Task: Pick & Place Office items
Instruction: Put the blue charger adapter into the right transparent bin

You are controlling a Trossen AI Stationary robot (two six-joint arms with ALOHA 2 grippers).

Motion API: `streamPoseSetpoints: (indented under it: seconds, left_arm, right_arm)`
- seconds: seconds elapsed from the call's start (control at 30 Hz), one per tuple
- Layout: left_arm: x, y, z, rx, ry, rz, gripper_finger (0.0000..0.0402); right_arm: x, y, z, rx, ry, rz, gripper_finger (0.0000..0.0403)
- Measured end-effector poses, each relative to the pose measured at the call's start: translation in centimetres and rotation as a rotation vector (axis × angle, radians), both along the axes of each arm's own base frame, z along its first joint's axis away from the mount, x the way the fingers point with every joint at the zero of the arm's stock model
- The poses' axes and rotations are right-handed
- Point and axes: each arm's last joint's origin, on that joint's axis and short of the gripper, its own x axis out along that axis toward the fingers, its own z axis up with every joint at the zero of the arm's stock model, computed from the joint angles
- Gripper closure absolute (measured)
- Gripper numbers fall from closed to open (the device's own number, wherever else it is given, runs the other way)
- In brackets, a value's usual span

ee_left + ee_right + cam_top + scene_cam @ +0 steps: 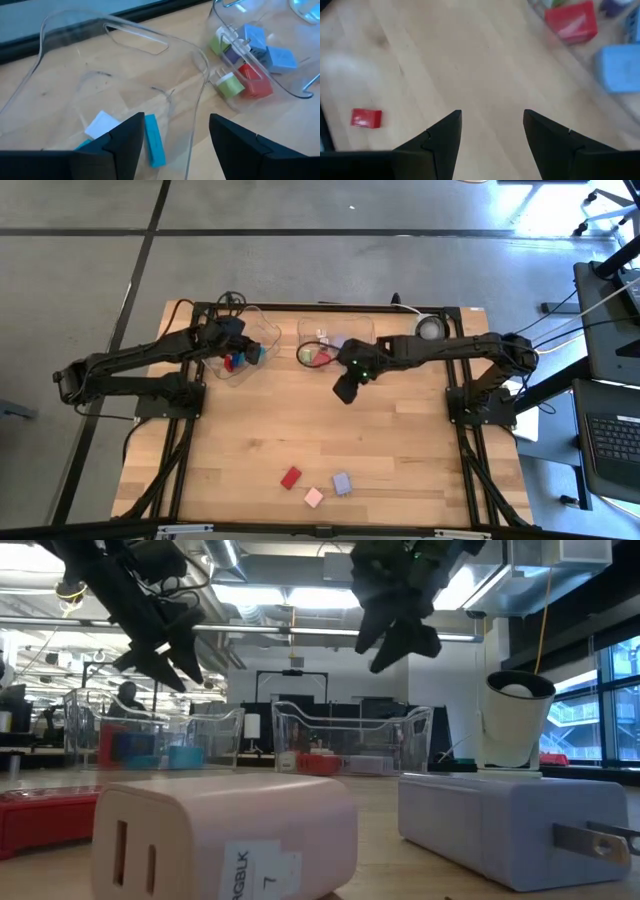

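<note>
Left gripper [243, 340]: we see it above the left clear tray [262, 330], at that tray's front part; in the left wrist view its two dark fingers [125, 142] stand wide apart with nothing between them.
Right gripper [345, 391]: we find it over bare table [400, 450], just in front of the right clear tray [355, 330]; in the right wrist view its fingers [442, 137] are spread wide and hold nothing.
Left clear tray contents: we make out a red block [229, 364] and a teal block [256, 355] lying in it, just beside the left gripper; the left wrist view shows a teal block [154, 140] and a white block [101, 124] on the tray floor.
Right clear tray contents: the left wrist view shows green blocks [231, 85], a red one [257, 86] and lavender-blue ones [280, 57] heaped together in it.
Loose blocks: we count three on the table well in front of both trays, near the front edge: a red block [291, 477], a pink block [314, 497] and a lavender-blue block [342, 483], close together but apart.
Low view: the pink block [220, 835] and the lavender-blue block [500, 830] fill the foreground, prongs showing on the lavender-blue one.
Round white object [430, 328]: we see it behind and beside the right clear tray, at the table's back edge.
</note>
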Motion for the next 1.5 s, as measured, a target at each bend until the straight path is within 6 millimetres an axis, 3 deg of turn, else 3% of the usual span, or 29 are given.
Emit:
streamPoseSetpoints:
  seconds: [0.43,0.6,0.83,0.93,1.1,1.2,1.37,1.5]
  left_arm:
    - [0.3,-0.4,0.1,-0.019,-0.016,-0.051,0.0181]
    - [1.4,-1.5,0.6,-0.117,-0.151,-0.178,0.0178]
    - [3.5,-3.3,2.7,-0.142,-0.442,-0.303,0.0189]
    - [4.1,-4.0,3.6,-0.158,-0.547,-0.328,0.0194]
    - [4.7,-5.4,4.5,-0.207,-0.662,-0.346,0.0199]
    - [4.9,-6.2,4.7,-0.249,-0.702,-0.334,0.0201]
    - [5.0,-7.7,4.7,-0.324,-0.724,-0.328,0.0201]
    - [5.1,-9.1,4.8,-0.336,-0.733,-0.345,0.0201]
  right_arm:
    - [-0.3,5.6,0.0,-0.053,-0.008,0.177,0.018]
    - [-0.6,7.5,0.0,-0.062,-0.01,0.239,0.0145]
    - [-1.0,10.1,-0.4,-0.075,-0.001,0.323,0.0102]
    - [-1.1,11.3,-1.1,-0.051,0.028,0.197,0.01]
    - [-1.0,13.3,-2.8,0.041,0.026,-0.245,0.0106]
    - [-0.8,14.7,-3.7,0.1,-0.022,-0.423,0.0111]
    - [-0.6,18.1,-5.0,0.164,-0.118,-0.468,0.0113]
    - [-1.4,20.3,-6.2,0.169,-0.089,-0.436,0.0113]
